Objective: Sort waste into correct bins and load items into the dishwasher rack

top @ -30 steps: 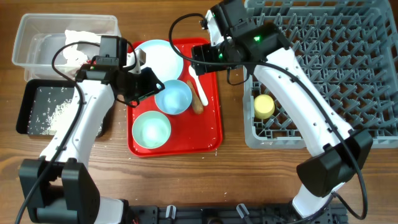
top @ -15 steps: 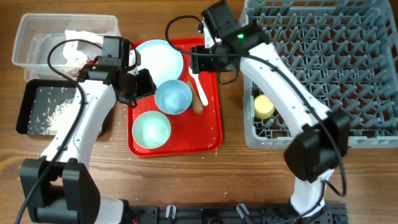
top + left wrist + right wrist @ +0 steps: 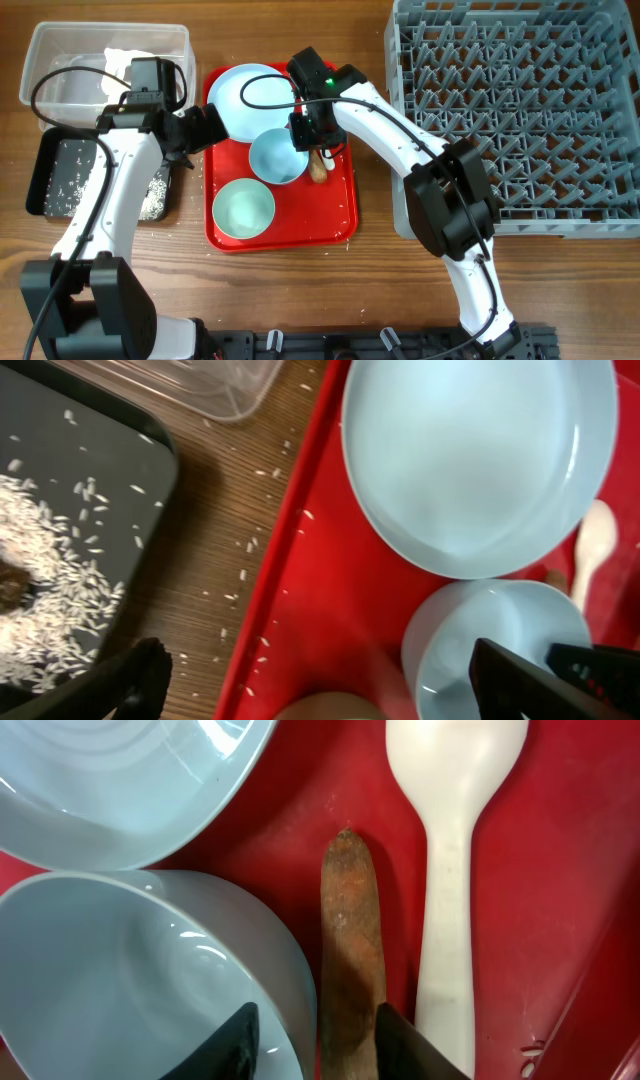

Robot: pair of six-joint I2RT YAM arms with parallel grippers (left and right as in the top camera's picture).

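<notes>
On the red tray [image 3: 335, 215] lie the pale plate [image 3: 255, 95], a white bowl [image 3: 277, 158], a teal bowl [image 3: 243, 207], a white spoon [image 3: 450, 870] and the orange-brown stick [image 3: 352, 940]. My right gripper [image 3: 312, 140] [image 3: 318, 1045] is low over the stick. One finger hangs inside the white bowl [image 3: 150, 980], the other sits between stick and spoon. The jaws stand apart, wider than the stick. My left gripper [image 3: 205, 125] [image 3: 330, 690] is wide open and holds nothing, over the tray's left edge [image 3: 300, 560]. The plate [image 3: 480, 460] shows ahead of it.
The grey dishwasher rack [image 3: 520, 110] fills the right side. At far left a clear tub [image 3: 70, 70] holds white tissue [image 3: 130, 58]. Below it the black tray [image 3: 60, 175] [image 3: 80, 510] holds loose rice [image 3: 40, 560]. Stray grains lie on the wood.
The left gripper opened wide and drew back left from the bowls to the tray's edge. The right arm swung from beside the rack down over the stick, its jaws narrowing.
</notes>
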